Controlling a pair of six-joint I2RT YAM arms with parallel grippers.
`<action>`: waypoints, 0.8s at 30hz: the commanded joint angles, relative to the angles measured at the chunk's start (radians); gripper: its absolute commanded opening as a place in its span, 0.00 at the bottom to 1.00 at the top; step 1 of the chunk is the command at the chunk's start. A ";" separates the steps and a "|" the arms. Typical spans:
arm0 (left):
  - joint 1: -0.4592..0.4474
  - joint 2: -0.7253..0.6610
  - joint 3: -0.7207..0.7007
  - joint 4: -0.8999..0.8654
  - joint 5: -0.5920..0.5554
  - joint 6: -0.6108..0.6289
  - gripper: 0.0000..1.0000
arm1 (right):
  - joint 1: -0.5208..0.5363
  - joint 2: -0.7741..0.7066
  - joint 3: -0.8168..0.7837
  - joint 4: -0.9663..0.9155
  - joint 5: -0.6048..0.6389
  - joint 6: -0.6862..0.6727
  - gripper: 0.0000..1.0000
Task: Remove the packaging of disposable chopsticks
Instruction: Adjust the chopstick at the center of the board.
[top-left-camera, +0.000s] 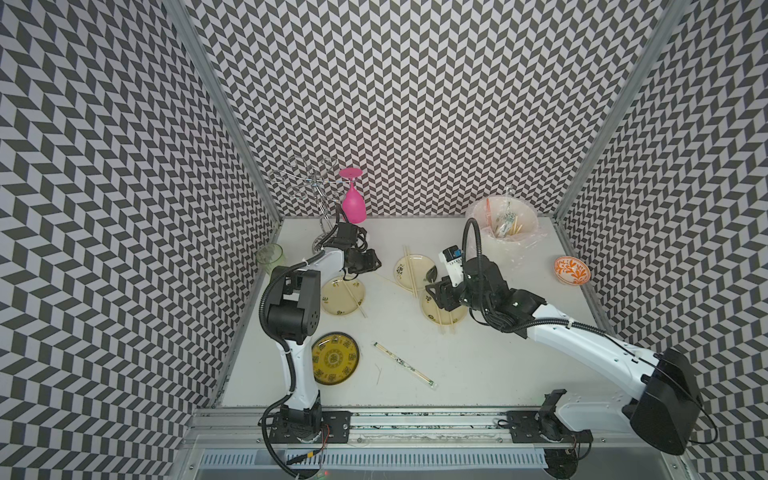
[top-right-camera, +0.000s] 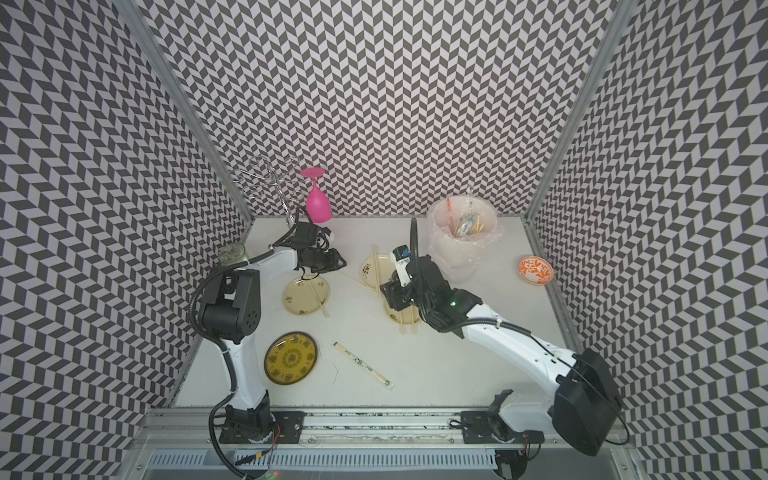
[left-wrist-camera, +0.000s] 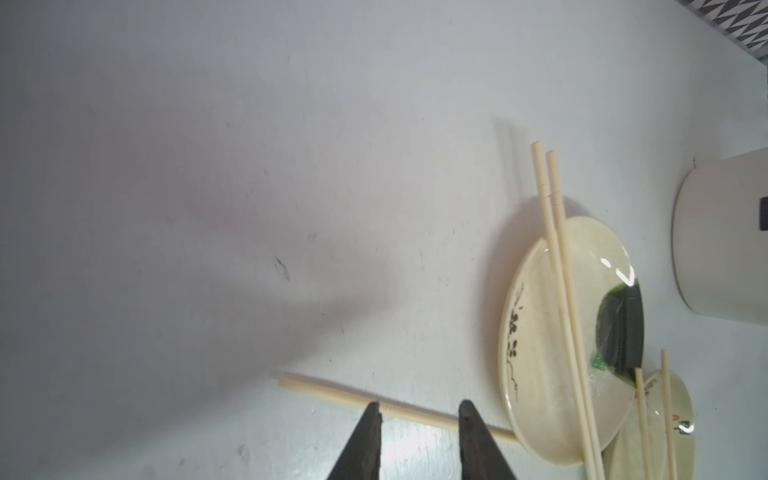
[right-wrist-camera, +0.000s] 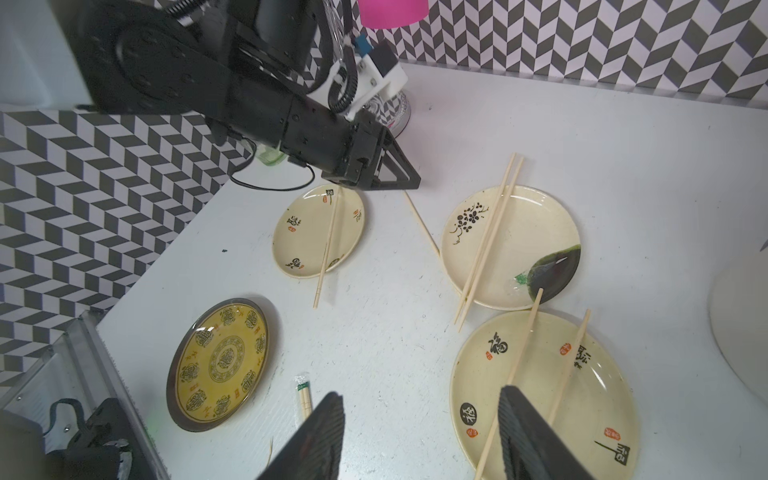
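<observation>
Lying diagonally on the matte white table (top-left-camera: 478, 365), low and central in both top views, the packaging (top-left-camera: 404, 365) is a long clear plastic sleeve with small black-and-green marks. It encloses a pair of disposable chopsticks (top-right-camera: 376, 374), thin, straight and tan, well apart from both arms. A glossy round yellow plate (top-left-camera: 335, 358) sits left of it. Further back, the right arm reaches in from the lower right, elbow bent. The right gripper (right-wrist-camera: 419, 395) hangs over a cream plate (top-left-camera: 444, 307) crossed by bare sticks, its ribbed black jaws spread wide and gripping nothing. The left arm folds up from the lower left. The left gripper (left-wrist-camera: 422, 409) stands narrowly parted and empty over a single loose chopstick (left-wrist-camera: 332, 392) on the table; whether it touches the stick I cannot tell. At the upper right, a white bin (top-left-camera: 498, 245) with a clear liner holds crumpled sleeves.
</observation>
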 joint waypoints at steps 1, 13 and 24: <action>-0.042 0.011 0.073 -0.078 -0.093 0.134 0.32 | 0.015 0.018 0.045 0.021 -0.020 0.014 0.59; -0.079 0.166 0.180 -0.165 -0.145 0.126 0.30 | 0.051 0.027 0.073 -0.008 0.004 0.007 0.58; -0.079 0.065 0.063 -0.228 -0.230 0.160 0.30 | 0.056 0.006 0.053 -0.008 0.006 0.001 0.58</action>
